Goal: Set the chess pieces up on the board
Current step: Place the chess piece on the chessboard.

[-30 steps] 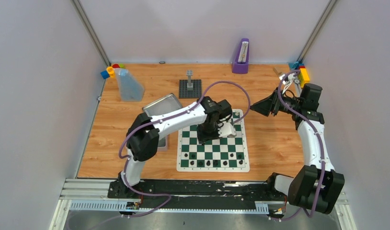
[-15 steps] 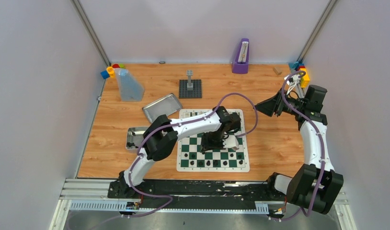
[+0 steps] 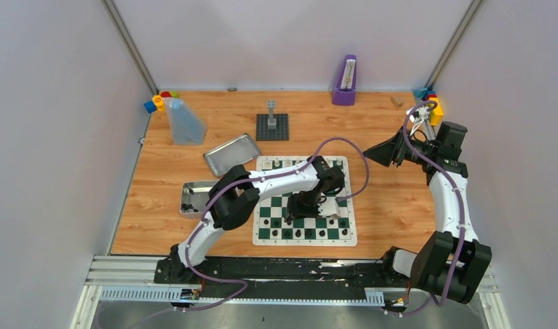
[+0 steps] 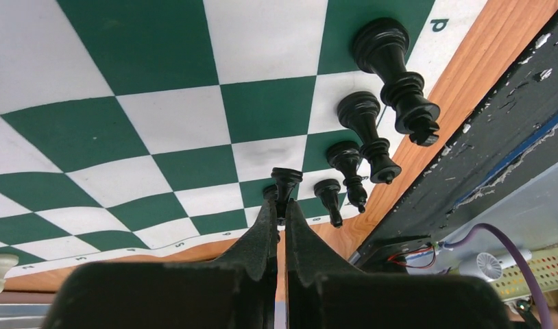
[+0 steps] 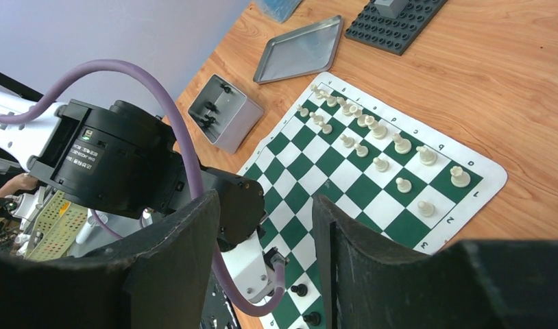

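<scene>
Black pawn [image 4: 285, 179] pinched in clamped left gripper [image 4: 280, 205], lower centre of wrist view, low over green-white board [image 4: 125, 41] beside black back-row pieces [image 4: 372, 130]. Step looks like placing. Next: seat pawn upright on its square, release. Right gripper [image 5: 266, 202] half-spread, empty, off board.

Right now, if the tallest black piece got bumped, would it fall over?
Probably. The tallest black piece is tall and slim over a small base, so it likely tips easily. Its round shape suggests it would roll on the flat board. It looks tiny, so it is probably light.
</scene>
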`<state>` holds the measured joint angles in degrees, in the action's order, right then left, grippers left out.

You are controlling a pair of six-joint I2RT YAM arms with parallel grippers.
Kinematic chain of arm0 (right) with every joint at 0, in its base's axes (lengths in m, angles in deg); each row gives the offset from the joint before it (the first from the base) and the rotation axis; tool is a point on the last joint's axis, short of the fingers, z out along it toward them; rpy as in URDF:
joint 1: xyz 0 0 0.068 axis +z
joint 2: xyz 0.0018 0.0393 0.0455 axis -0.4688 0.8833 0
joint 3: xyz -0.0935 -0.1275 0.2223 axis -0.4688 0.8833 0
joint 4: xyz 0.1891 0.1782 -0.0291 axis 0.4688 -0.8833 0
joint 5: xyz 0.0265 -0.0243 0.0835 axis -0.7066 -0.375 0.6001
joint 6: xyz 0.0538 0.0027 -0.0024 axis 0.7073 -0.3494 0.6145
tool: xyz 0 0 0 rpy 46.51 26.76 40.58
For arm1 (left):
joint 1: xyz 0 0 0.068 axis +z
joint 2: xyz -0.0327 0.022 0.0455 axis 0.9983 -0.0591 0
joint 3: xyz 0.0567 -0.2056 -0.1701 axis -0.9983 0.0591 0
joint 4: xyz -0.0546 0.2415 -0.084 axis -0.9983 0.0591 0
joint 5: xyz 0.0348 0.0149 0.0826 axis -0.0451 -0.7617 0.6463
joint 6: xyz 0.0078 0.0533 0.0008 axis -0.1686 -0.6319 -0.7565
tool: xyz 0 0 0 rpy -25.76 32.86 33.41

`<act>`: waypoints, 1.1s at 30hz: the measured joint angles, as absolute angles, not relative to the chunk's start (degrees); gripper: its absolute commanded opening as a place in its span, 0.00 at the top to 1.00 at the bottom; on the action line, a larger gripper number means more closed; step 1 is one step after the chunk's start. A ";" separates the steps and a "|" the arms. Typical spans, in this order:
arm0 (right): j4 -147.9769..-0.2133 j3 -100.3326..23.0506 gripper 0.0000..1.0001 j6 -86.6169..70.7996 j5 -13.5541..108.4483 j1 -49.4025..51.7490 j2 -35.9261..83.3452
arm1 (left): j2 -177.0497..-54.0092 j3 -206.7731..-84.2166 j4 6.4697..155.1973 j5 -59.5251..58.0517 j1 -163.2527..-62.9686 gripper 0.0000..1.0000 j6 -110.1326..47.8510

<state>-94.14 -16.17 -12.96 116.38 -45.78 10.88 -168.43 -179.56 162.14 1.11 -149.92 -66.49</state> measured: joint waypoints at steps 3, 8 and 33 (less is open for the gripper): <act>-94.17 -16.02 0.47 -12.96 116.38 -45.82 11.25 | -169.13 -179.45 162.35 0.98 -149.94 0.95 -66.42; -94.21 -15.56 0.47 -12.96 116.40 -45.95 11.36 | -169.51 -179.45 162.42 1.00 -149.94 0.94 -66.23; -94.27 -15.52 0.47 -12.92 119.75 -45.97 11.47 | -171.52 -179.47 163.86 2.71 -149.92 0.77 -64.70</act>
<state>-94.27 -15.52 -12.92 119.75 -45.97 11.47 -171.52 -179.47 163.86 2.71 -149.92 -64.70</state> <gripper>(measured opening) 0.535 0.208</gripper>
